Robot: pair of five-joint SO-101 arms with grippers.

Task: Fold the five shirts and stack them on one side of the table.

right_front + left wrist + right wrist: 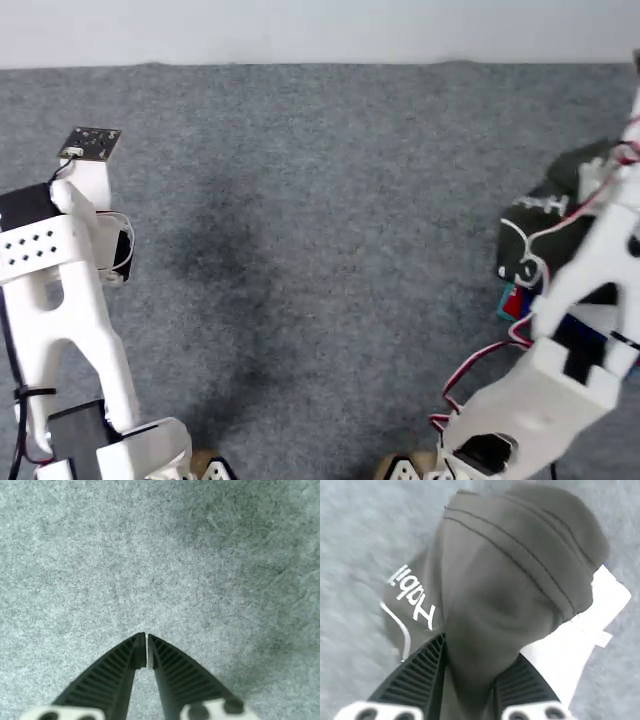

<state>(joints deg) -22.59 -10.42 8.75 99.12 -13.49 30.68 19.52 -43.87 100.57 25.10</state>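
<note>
Right gripper [475, 655] clamped on dark shirt [520, 570], which is bunched over a white shirt [585, 625]. Left gripper [146, 650] pinched closed tip to tip, well apart from dark shirt.

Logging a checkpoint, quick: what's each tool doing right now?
Left tool: closed, empty.
Right tool: closed on the dark shirt.

Two arms stand: the left arm [60, 300] at 8 o'clock, the right arm [560, 380] at 4 o'clock. At 3 o'clock, three garments show: one dark shirt [515, 245], one white shirt [580, 645], one blue-and-red shirt [508, 300].
</note>
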